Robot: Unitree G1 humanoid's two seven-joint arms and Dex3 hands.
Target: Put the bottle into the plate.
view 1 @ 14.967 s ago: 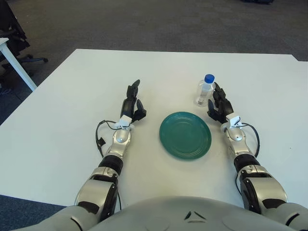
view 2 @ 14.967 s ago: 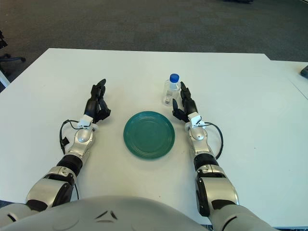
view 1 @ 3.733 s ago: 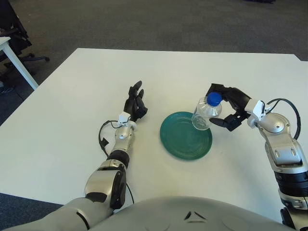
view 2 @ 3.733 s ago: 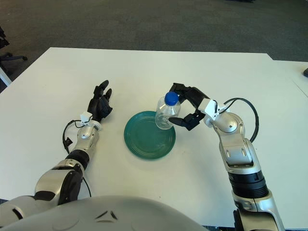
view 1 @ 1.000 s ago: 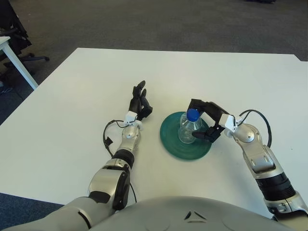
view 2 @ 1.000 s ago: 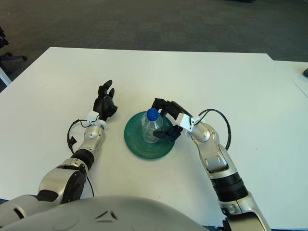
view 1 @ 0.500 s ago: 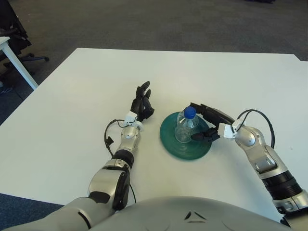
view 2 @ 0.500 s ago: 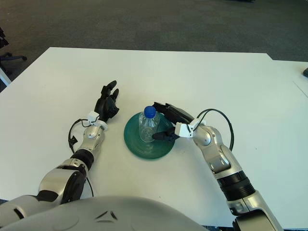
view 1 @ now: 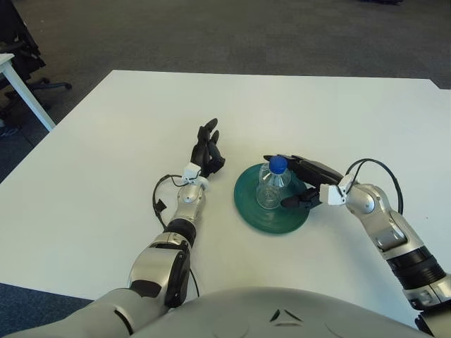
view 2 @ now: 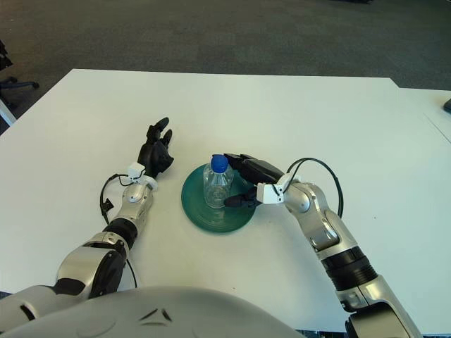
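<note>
Release step: clear plastic blue-capped bottle (view 1: 270, 184) upright on round green plate (view 1: 246, 203) at frame centre, right hand (view 1: 304, 184) fingers spread just beside it, left hand (view 1: 206, 152) relaxed, idle left of plate; next, retract clear without tipping.

Plate centre: the bottle (view 1: 270, 184) is standing upright, blocking the green plate (view 1: 248, 203).
Plate's right: the right hand (view 1: 305, 184) is spreading open around the bottle, closing that side.
Plate's left: the left hand (view 1: 207, 152) is showing just beside the rim.
Far side: bare white table (view 1: 282, 105) is lying free.
</note>
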